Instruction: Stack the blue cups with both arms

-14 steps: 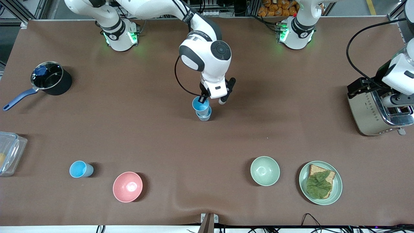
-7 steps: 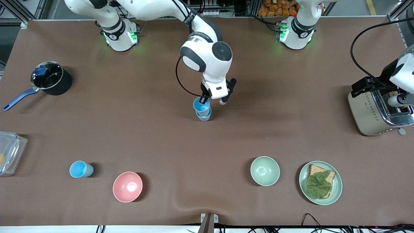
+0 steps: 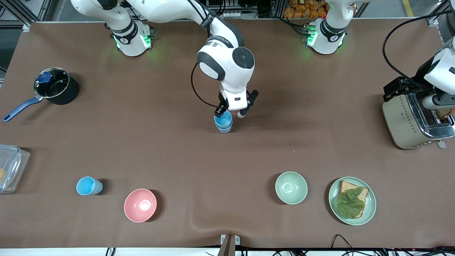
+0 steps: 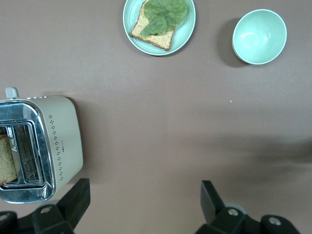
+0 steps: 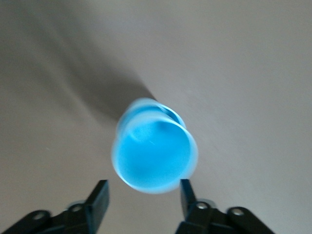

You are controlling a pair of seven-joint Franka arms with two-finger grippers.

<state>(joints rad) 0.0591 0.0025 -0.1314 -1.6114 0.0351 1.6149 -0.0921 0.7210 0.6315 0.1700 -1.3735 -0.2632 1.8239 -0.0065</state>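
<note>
Blue cups [image 3: 223,122] stand nested mid-worktop, with your right gripper [image 3: 232,113] spread at their 12 o'clock so they settle, a third cup [image 3: 88,186] waits at 8 o'clock, and your left gripper [image 4: 144,202] is spread beside the toaster [image 3: 414,119].

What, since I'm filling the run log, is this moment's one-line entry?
right gripper: open over stacked cups | left gripper: open, at toaster | third cup: unstacked
</note>
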